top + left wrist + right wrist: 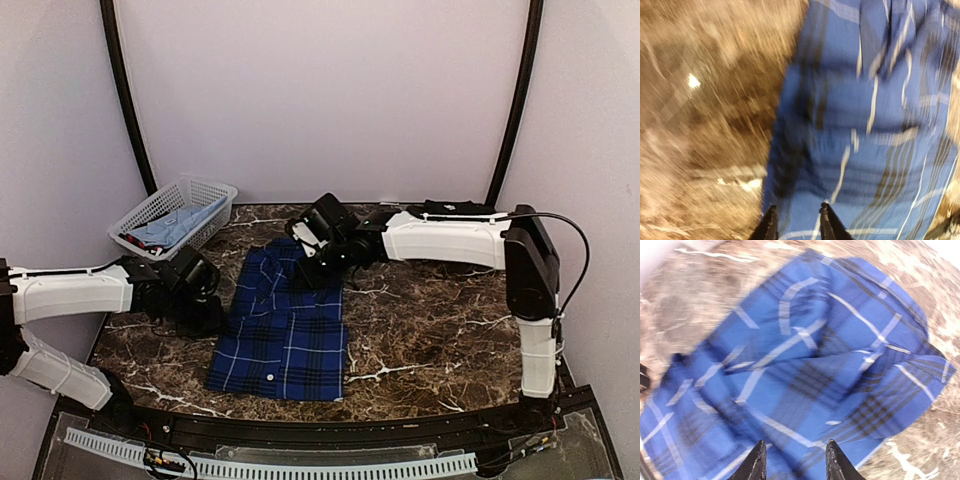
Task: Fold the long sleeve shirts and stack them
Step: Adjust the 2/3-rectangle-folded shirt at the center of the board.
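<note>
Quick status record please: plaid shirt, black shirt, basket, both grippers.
plaid shirt: flat on the marble table, a narrow strip, far end rumpled
black shirt: probably the dark cloth at the far edge behind the right arm; too small to confirm
basket: far left corner, holds light blue cloth
left gripper: open, low over the plaid shirt's left edge
right gripper: open, over the plaid shirt's far end
stack: none yet
</note>
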`<action>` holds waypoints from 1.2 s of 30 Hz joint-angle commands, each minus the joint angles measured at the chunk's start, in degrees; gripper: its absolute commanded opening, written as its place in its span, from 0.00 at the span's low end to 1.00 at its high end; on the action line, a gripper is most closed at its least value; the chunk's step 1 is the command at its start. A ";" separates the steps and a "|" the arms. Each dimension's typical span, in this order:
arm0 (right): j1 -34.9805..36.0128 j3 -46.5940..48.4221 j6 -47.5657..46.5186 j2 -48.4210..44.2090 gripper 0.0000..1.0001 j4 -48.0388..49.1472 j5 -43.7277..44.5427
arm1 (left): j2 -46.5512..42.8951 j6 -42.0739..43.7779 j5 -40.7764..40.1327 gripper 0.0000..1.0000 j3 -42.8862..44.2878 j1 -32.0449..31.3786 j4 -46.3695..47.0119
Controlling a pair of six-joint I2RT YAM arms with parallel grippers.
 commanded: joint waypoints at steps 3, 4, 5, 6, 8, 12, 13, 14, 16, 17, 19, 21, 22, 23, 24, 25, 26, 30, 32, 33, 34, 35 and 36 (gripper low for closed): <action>5.73 -1.60 2.77 0.24 0.36 2.95 -4.28 | 4.34 -3.25 5.34 0.21 -2.43 -6.70 4.30; 6.27 -1.25 3.04 0.88 0.35 2.90 -4.63 | 5.16 -3.89 5.28 0.19 -2.26 -7.72 4.63; 6.89 -0.86 3.17 1.61 0.35 2.82 -4.90 | 6.61 -4.24 5.29 0.17 -1.96 -8.10 4.83; 7.35 -0.61 3.27 2.25 0.34 2.81 -5.04 | 7.13 -4.93 5.43 0.17 -1.90 -8.75 5.46; 7.90 -0.22 3.38 3.57 0.33 2.55 -5.22 | 8.19 -6.26 6.07 0.16 -2.03 -9.49 7.04; 7.86 0.02 3.03 6.31 0.32 1.85 -4.50 | 9.66 -8.36 7.20 0.15 -1.95 -11.33 9.73; 7.87 0.20 2.79 7.06 0.32 1.56 -3.97 | 10.26 -8.58 7.35 0.15 -1.75 -11.70 10.38; 7.75 0.37 2.56 7.88 0.32 1.33 -3.49 | 10.58 -9.07 7.43 0.15 -1.66 -12.31 10.69; 7.26 0.88 2.37 9.72 0.32 0.63 -2.32 | 11.55 -9.86 7.70 0.15 -1.39 -13.11 11.74; 6.83 1.10 2.33 10.46 0.33 0.21 -2.19 | 12.12 -10.40 7.78 0.15 -1.24 -13.65 12.26; 5.78 1.35 2.24 11.45 0.33 -0.38 0.55 | 12.70 -11.06 7.84 0.15 -0.83 -14.40 12.77; 4.52 1.23 2.06 11.97 0.33 -0.59 0.83 | 12.87 -11.68 7.75 0.15 -0.59 -15.06 12.95; 4.00 1.15 1.94 12.01 0.33 -0.62 0.81 | 12.87 -11.87 7.44 0.15 -0.53 -15.19 12.81; 3.63 0.87 1.67 11.89 0.34 -0.34 0.89 | 12.81 -12.22 7.21 0.15 -0.57 -15.29 12.20; 3.48 0.80 1.42 11.77 0.34 -0.23 0.95 | 12.45 -12.53 6.56 0.14 -0.68 -15.31 10.95; 3.47 0.93 1.10 11.67 0.35 -0.41 1.04 | 12.12 -13.16 6.20 0.14 -0.86 -15.32 10.32; 3.44 0.99 0.83 11.54 0.35 -0.45 0.91 | 11.10 -13.44 5.65 0.14 -1.54 -15.37 9.14; 3.61 0.83 0.32 10.25 0.36 -0.30 0.01 | 7.17 -15.49 6.40 0.14 -5.34 -15.35 8.35; 3.80 1.08 0.29 9.40 0.37 -0.36 -0.40 | 6.18 -16.59 7.95 0.14 -7.37 -15.40 8.49; 4.08 1.20 0.18 8.86 0.37 -0.40 -0.49 | 5.99 -17.20 8.63 0.14 -8.18 -15.57 8.17; 4.16 1.35 0.13 8.46 0.37 -0.35 -0.59 | 5.63 -17.40 8.73 0.14 -8.48 -15.75 7.41; 4.33 1.66 0.08 8.03 0.37 -0.42 -0.68 | 5.45 -17.67 8.85 0.14 -8.92 -16.01 6.97; 4.58 2.14 0.02 7.77 0.38 -0.67 -0.68 | 5.03 -17.85 8.97 0.14 -9.16 -16.16 6.15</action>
